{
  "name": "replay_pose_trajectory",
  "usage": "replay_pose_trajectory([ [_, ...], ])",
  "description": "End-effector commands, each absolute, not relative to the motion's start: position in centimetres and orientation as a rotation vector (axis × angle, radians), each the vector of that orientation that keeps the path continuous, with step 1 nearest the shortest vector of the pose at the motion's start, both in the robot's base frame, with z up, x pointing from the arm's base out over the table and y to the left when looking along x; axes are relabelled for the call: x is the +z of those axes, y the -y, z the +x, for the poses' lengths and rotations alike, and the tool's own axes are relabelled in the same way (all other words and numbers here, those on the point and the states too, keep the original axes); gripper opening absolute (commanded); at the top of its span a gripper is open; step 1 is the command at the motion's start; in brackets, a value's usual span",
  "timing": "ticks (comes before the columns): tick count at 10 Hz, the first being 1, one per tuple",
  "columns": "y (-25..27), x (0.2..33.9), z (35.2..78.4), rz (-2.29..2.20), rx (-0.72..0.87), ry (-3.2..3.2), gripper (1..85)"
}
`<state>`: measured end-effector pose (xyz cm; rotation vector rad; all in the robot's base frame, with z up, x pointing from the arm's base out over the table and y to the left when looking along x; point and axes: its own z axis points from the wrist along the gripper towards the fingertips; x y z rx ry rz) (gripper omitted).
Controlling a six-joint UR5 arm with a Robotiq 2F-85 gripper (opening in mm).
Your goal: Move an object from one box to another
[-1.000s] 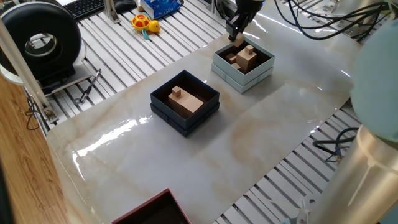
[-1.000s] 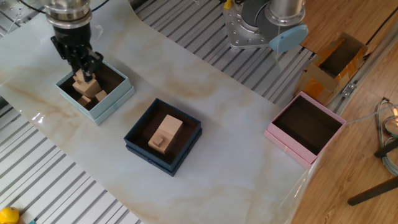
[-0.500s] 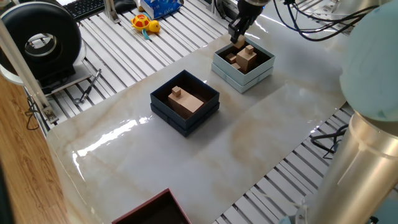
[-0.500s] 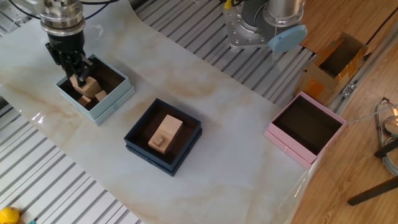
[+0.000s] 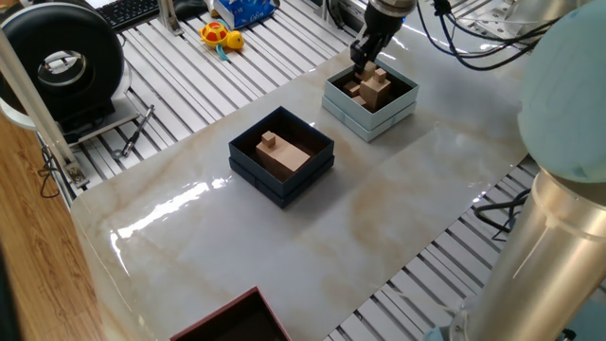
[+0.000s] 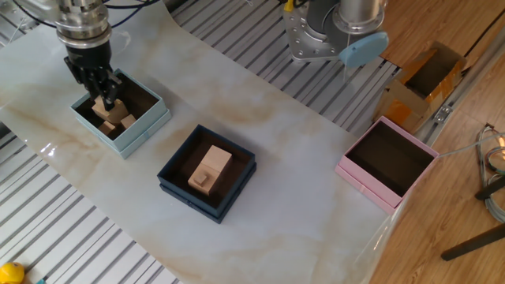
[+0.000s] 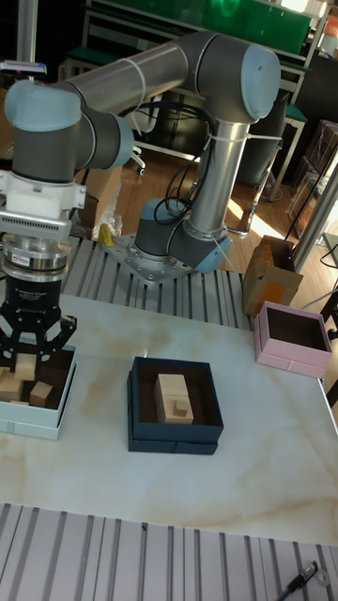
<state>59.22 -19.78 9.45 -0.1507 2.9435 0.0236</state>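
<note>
My gripper [image 6: 103, 100] reaches down into the pale blue-grey box [image 6: 131, 137] at the table's far end, shut on the small pale tan block [image 6: 106, 103]. In one fixed view the gripper [image 5: 364, 68] is at that box's [image 5: 381, 127] back corner, beside a taller wooden piece [image 5: 377, 87]. The tall view shows the gripper [image 7: 31, 364] low over other wooden pieces [image 7: 39, 393] in the box [image 7: 36, 428]. The dark navy-black box [image 5: 248, 144] [image 6: 170, 170] [image 7: 139, 438] stands mid-table and holds a flat brown block [image 5: 287, 158] with a tiny cube [image 5: 269, 140] on it.
A pink box [image 6: 357, 175] with a dark inside sits at the table's other end. The same box [image 5: 232, 322] pokes in at the near edge of one fixed view. Off the table are a black round device [image 5: 66, 57], a yellow toy [image 5: 220, 36] and a cardboard box [image 6: 422, 83].
The gripper has come down from above the pale box's corner into the box, still holding the small block. The dark box and its contents have not moved.
</note>
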Motion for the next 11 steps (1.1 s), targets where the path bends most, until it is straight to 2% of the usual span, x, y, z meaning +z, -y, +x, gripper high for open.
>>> replay_pose_trajectory([
  [1,20.51,8.94,58.36,-0.154,0.028,-2.956,1.3],
  [11,20.88,8.12,58.40,-0.202,0.008,-2.936,1.7],
])
